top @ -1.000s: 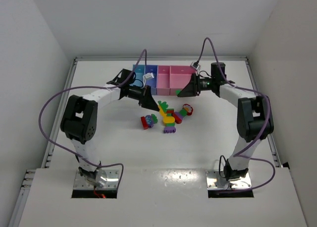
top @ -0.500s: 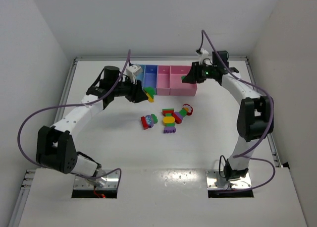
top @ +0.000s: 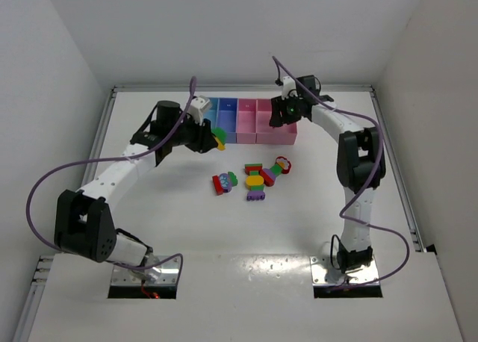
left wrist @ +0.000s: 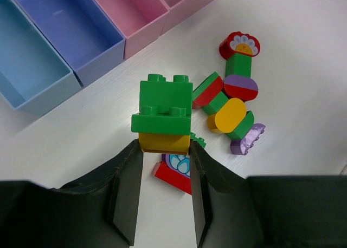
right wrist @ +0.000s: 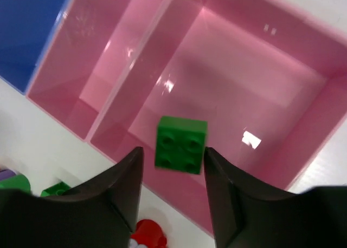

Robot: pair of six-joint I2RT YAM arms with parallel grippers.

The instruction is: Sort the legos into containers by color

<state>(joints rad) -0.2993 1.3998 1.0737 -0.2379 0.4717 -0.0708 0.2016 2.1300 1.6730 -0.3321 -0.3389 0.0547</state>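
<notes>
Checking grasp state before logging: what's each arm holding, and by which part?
Left gripper: green-on-yellow clump, jaws pinching the yellow brick at its base. Right gripper: green brick between the jaws over the wide pink bin, gap beside it; likely not gripped.

Four joined bins [top: 250,120] upper centre, multicoloured legos [top: 258,178] clustered mid-frame, green-on-yellow clump [left wrist: 162,118] upper left of them, green brick [right wrist: 180,143] over wide pink bin [right wrist: 282,69]

the left gripper [left wrist: 164,149] pinches a yellow brick [left wrist: 162,142] with a green brick [left wrist: 162,104] stacked on it. the containers [left wrist: 103,61] stand upper left. clumped legos [left wrist: 233,104] lie right; a red piece [left wrist: 172,176], perhaps flower-printed, shows half hidden below.
</notes>
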